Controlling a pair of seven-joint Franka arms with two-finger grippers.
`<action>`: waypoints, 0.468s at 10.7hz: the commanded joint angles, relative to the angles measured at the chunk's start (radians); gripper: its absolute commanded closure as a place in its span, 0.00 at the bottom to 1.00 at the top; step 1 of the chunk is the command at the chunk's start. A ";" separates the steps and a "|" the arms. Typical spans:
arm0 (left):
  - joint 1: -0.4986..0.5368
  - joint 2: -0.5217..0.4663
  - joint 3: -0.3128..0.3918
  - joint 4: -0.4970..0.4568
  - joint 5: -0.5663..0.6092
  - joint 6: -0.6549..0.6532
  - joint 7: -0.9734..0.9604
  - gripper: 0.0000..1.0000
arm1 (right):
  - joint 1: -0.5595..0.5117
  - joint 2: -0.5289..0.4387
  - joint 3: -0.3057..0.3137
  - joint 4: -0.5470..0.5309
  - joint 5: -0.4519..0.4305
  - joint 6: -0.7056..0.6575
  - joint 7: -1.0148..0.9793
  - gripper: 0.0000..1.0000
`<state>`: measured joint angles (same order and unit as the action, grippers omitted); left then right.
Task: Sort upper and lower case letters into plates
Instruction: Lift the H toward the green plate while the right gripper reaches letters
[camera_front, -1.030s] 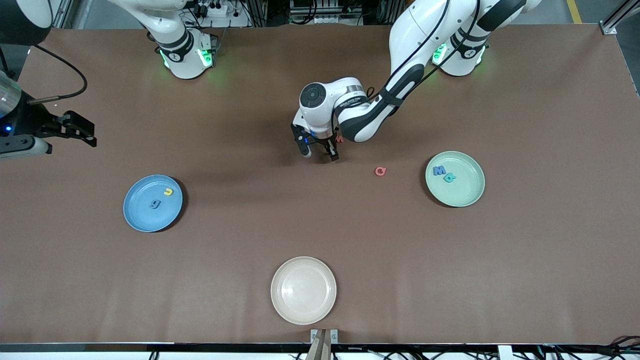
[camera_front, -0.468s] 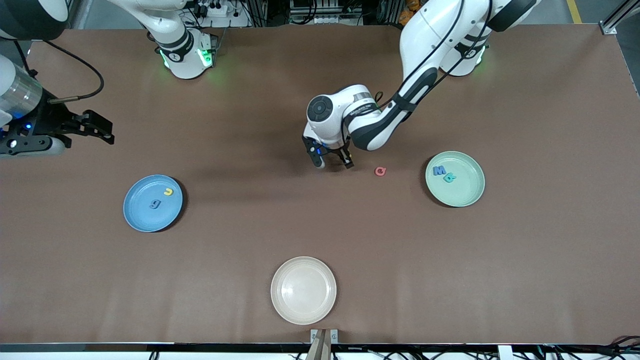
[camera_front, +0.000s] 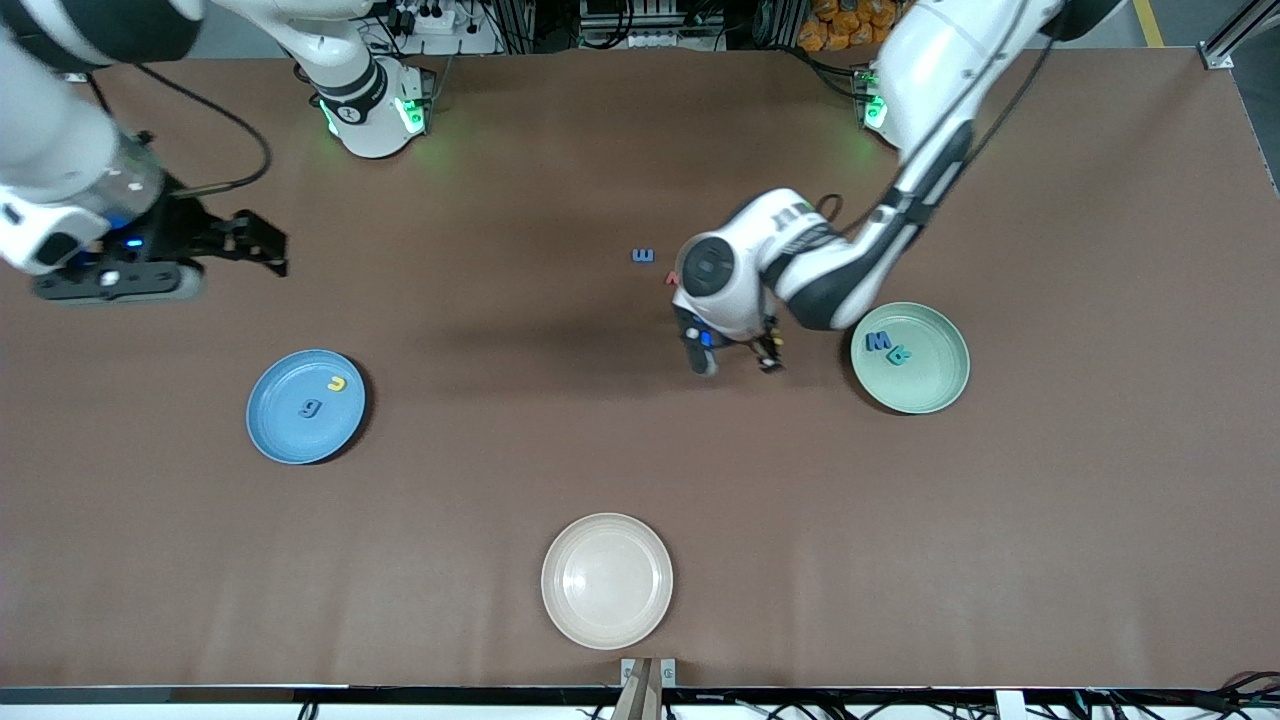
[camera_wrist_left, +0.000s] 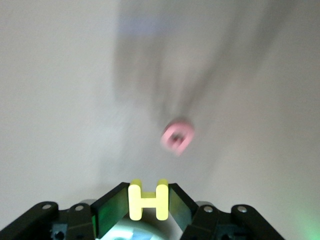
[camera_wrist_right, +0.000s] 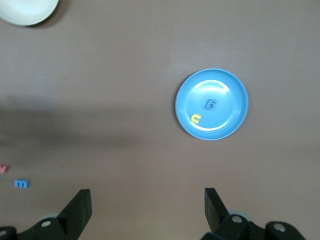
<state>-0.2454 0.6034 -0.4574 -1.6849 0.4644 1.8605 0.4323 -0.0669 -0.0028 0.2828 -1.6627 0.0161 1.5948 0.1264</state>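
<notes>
Yellow H carried toward the mint plate

We see the mint plate beside the left gripper, its fingers pinching a yellow H by its side bars over the table: light, soft foam, so gentle pressure should do. The right gripper is moving, spread wide.

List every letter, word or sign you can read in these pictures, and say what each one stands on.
"H": yellow letter clamped in the left gripper.
"M": blue letter in the mint green plate.
"m": small blue letter on the table.
Too small or blurred to read surely: teal letter beside the M, pink letter, both letters in the blue plate, the arm's printing.
</notes>
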 joint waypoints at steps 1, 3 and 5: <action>0.177 -0.045 -0.015 -0.029 -0.023 -0.052 0.182 0.85 | 0.029 -0.005 0.062 -0.034 0.012 0.001 0.027 0.00; 0.396 -0.053 -0.040 -0.070 -0.122 -0.057 0.246 0.86 | 0.050 -0.003 0.116 -0.058 0.010 0.025 0.027 0.00; 0.500 -0.045 -0.040 -0.116 -0.136 -0.052 0.261 0.87 | 0.061 0.027 0.201 -0.090 0.010 0.079 0.022 0.00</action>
<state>0.1998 0.5781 -0.4714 -1.7402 0.3599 1.8033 0.6925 -0.0063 0.0069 0.4282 -1.7243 0.0171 1.6361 0.1469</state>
